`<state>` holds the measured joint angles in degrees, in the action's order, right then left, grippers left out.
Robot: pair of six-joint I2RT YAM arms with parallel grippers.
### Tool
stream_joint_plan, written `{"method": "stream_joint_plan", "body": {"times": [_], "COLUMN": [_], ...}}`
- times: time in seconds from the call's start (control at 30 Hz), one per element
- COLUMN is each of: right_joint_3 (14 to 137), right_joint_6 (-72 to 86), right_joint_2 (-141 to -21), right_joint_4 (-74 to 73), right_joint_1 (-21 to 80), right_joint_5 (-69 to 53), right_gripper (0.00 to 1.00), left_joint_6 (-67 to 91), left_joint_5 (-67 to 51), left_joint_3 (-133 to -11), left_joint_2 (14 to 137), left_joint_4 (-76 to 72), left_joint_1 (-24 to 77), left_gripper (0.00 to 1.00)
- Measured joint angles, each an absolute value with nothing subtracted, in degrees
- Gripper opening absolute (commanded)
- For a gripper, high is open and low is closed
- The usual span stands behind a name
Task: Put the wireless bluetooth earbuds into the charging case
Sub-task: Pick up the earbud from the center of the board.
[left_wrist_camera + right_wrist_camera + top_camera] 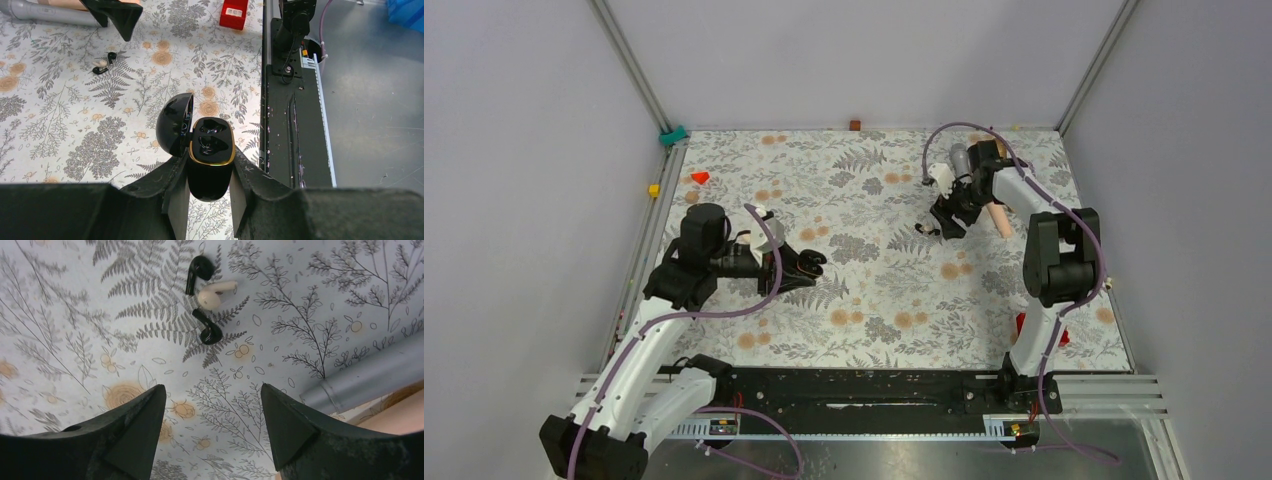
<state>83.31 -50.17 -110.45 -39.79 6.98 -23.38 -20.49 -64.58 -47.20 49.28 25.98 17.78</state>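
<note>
Left jaws clamped on the black case (210, 150), lid flipped open. Right jaws open, over the table (75, 340). Earbuds (214, 295) lie clustered on the table just ahead of them, near a grey cylinder (365, 375).

pale grey walls (844, 60) on 3 sides, plain, matte. alu frame posts (629, 60) slant up from both back corners. table (864, 290) covered w/ white cloth, grey fern + orange flower print. black rail (854, 385) runs along near edge; brushed, scuffed metal sheet (924, 460) below it in top view. light even, soft, shadows faint.
</note>
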Motion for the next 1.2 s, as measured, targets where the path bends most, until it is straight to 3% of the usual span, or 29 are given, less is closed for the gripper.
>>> {"method": "stream_joint_plan", "body": {"times": [0.47, 0.67, 1.2], "right_joint_3": [70.3, 66.4, 63.4], "right_joint_6": [-78.0, -86.8, -103.3], "right_joint_2": [-105.0, -104.9, -106.1], "right_joint_4": [-26.9, -21.7, -16.2], "right_joint_1": [7.0, 7.2, 8.7], "right_joint_5": [-23.7, -23.7, -24.0], "right_gripper": [0.80, 0.67, 0.61], "left_joint_6": [-20.5, -20.5, -20.5], "left_joint_5": [-65.8, -66.0, -66.3], "left_joint_3": [-46.3, -46.3, -46.3], "left_joint_2": [48.9, 48.9, 50.1], "left_joint_4": [26.0, 26.0, 25.9], "left_joint_1": [17.4, 17.1, 16.3], "left_gripper": [0.00, 0.00, 0.00]}}
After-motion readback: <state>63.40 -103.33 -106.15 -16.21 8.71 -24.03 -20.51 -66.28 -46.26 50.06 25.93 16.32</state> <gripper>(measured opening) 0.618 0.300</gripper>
